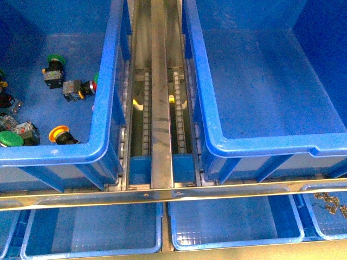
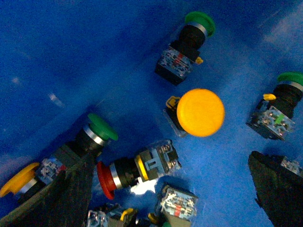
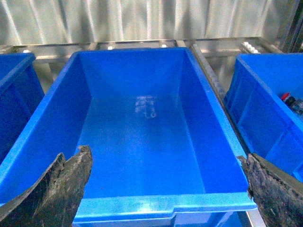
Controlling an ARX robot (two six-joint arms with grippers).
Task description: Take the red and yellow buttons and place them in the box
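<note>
while the left gripper (image 2: 171,158) hangs spread over the left bin (image 1: 103,146), the red button (image 2: 123,174) lies on its side near the yellow button (image 2: 200,112) on the bin's floor among green buttons (image 2: 199,21); the right gripper (image 3: 165,155), likewise spread, hovers above the big blue box (image 3: 161,205).

Saturated blue cast, soft focus — glare on box (image 3: 146,106) floor.

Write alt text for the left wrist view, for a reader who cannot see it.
Scattered on a blue bin floor, a yellow button faces the camera in the middle, a red button lies on its side near it, and three green buttons lie around them. The left gripper hangs open above.
</note>
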